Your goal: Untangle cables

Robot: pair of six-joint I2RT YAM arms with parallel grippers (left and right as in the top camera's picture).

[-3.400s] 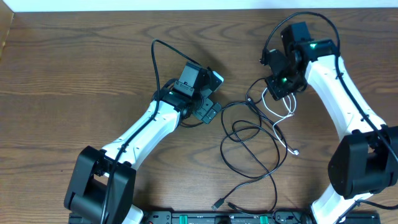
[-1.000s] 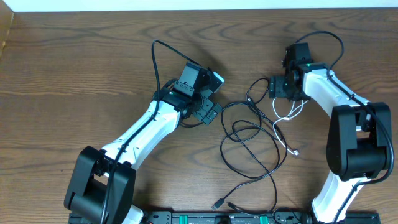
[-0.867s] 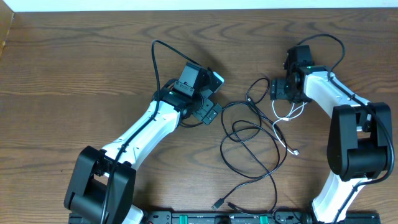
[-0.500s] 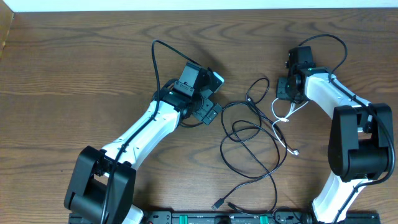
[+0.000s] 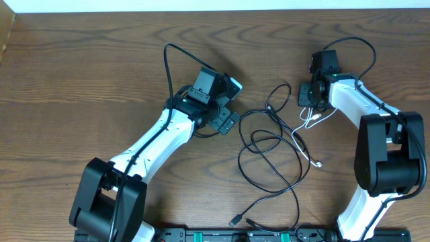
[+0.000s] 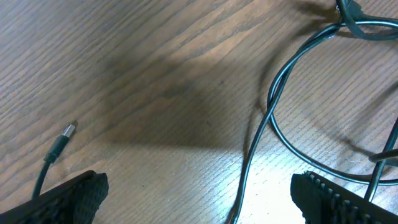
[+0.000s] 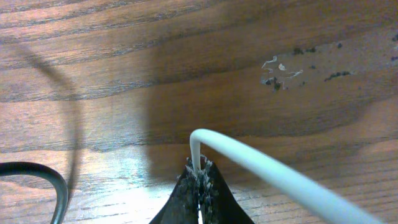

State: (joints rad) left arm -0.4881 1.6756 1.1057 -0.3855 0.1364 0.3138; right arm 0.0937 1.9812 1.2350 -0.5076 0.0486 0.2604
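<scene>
The cables lie tangled mid-table: black cables point(image 5: 269, 156) in overlapping loops and a white cable point(image 5: 304, 134) running down to a small plug. My right gripper point(image 5: 308, 104) is at the white cable's upper end. In the right wrist view that gripper point(image 7: 200, 171) is shut on the white cable point(image 7: 273, 175), which bends out of the jaws and runs off to the lower right. My left gripper point(image 5: 227, 119) stands open just left of the tangle. In the left wrist view a black cable point(image 6: 255, 149) passes between its spread fingers point(image 6: 68, 199) without touching them, and a black plug end point(image 6: 61, 142) lies by the left finger.
A black plug end point(image 5: 236, 220) lies near the table's front edge. The arm bases point(image 5: 242, 235) line that front edge. A patch of scuffed, flaked wood point(image 7: 292, 68) shows ahead of the right gripper. Another black cable point(image 7: 43, 171) curves at that view's lower left.
The right gripper has closed on the white cable's upper end and shifted slightly right. The white loop under it has tightened a little. The left arm has not moved.
</scene>
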